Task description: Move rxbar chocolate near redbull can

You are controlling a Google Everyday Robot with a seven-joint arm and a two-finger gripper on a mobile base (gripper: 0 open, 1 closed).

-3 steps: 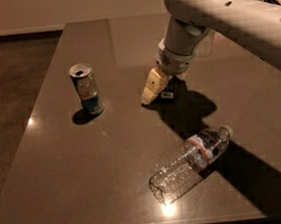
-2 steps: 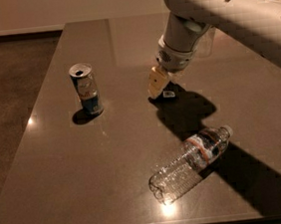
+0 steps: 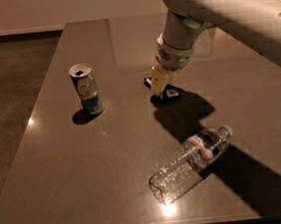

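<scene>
The redbull can (image 3: pixel 86 88) stands upright on the dark table, left of centre, blue and silver with an open top. The rxbar chocolate (image 3: pixel 170 94) lies flat on the table right of the can; only a small black-and-white part of it shows under the gripper. My gripper (image 3: pixel 157 81) hangs from the white arm (image 3: pixel 210 11) and points down, directly over the bar's middle, at or just above it. The bar is about a can's height or more to the right of the can.
A clear plastic water bottle (image 3: pixel 191 162) lies on its side near the front right of the table (image 3: pixel 60 157). A clear glass tumbler (image 3: pixel 206 41) shows partly behind the arm. The table's left edge drops to a dark floor (image 3: pixel 7 83).
The gripper has stayed in place over the bar and has been closing. The can and bottle have not moved, but the bar has shifted and turned slightly.
</scene>
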